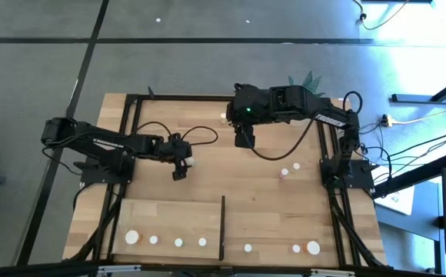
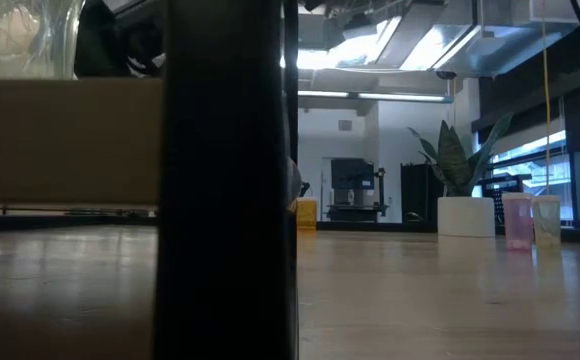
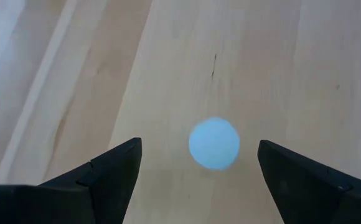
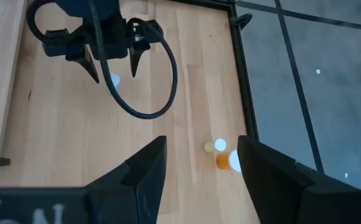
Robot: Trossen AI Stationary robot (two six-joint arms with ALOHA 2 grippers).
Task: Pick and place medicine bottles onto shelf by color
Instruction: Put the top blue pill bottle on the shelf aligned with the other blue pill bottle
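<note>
1. Nearest the front edge of the table lies the shelf [image 1: 173, 219], a pale plank panel with a thin black upright strip [image 1: 222, 228] along its right short edge.
2. On the shelf stand four white-capped medicine bottles in a row: a larger one [image 1: 132, 237] at the left, then three small ones [image 1: 154, 240], [image 1: 178, 242], [image 1: 202, 241].
3. Right of the strip, on the bare tabletop [image 1: 269, 177], stand three more caps: a small one [image 1: 247, 248], another [image 1: 295, 248] and a larger one [image 1: 313, 247].
4. Toward mid-table, the left gripper [image 1: 181, 166] hangs over a single bottle [image 3: 214, 144]. Its fingers [image 3: 109, 171] stand spread on either side of the white cap without touching it, grasping nothing.
5. On the right side two small bottles stand close together [image 1: 284, 172], [image 1: 296, 165]; from table height they look pink [image 2: 517, 221] and pale green [image 2: 546, 220].
6. Farther back, the right gripper [image 1: 244, 138] hovers above the table with its fingers apart and empty. Its wrist view shows an orange bottle [image 4: 228, 161] touching a pale one [image 4: 216, 146] near the black rail [image 4: 246, 81].
7. Just inside the far edge sits a white pot with a spiky green plant [image 2: 462, 190].
</note>
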